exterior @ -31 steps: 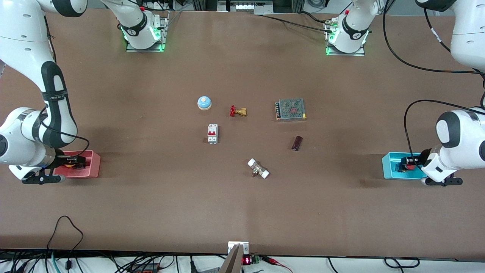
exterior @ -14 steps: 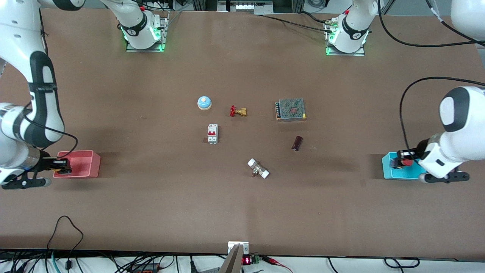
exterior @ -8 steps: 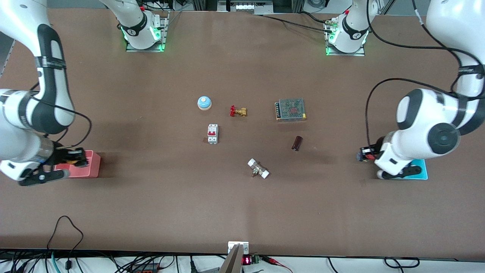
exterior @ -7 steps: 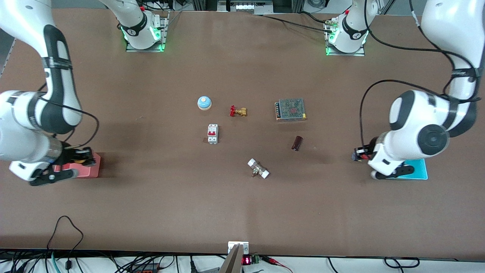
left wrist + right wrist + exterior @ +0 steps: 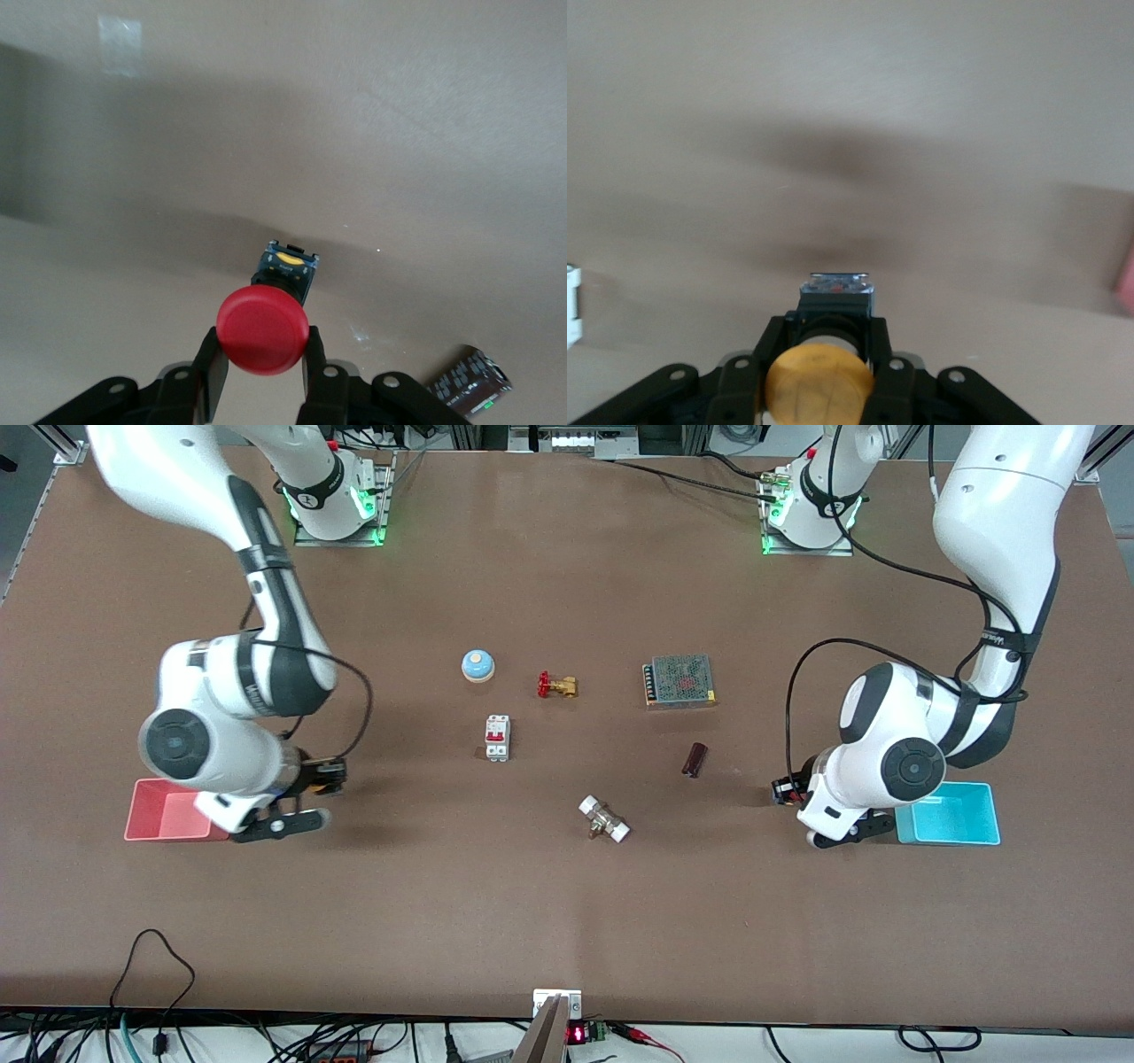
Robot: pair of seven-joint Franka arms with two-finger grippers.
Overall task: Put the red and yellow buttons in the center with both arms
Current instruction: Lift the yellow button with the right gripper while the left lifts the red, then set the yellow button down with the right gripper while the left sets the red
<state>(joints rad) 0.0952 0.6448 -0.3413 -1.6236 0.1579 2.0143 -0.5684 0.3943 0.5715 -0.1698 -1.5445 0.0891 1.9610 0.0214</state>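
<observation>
Both pickups look done — the left gripper [image 5: 260, 376] clamps the red button [image 5: 263, 328] at mid-right of the front frame, the right gripper [image 5: 825, 381] clamps the yellow button [image 5: 819, 385] at mid-left — leaving carry and set-down on the surface's [image 5: 567, 903] center.

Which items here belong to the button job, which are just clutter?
Job:
- red button, held in left gripper
- yellow button, held in right gripper
- bare table center

Clutter:
- blue bell
- brass valve
- circuit breaker
- power supply
- capacitor
- white-capped fitting
- pink bin
- cyan bin
</observation>
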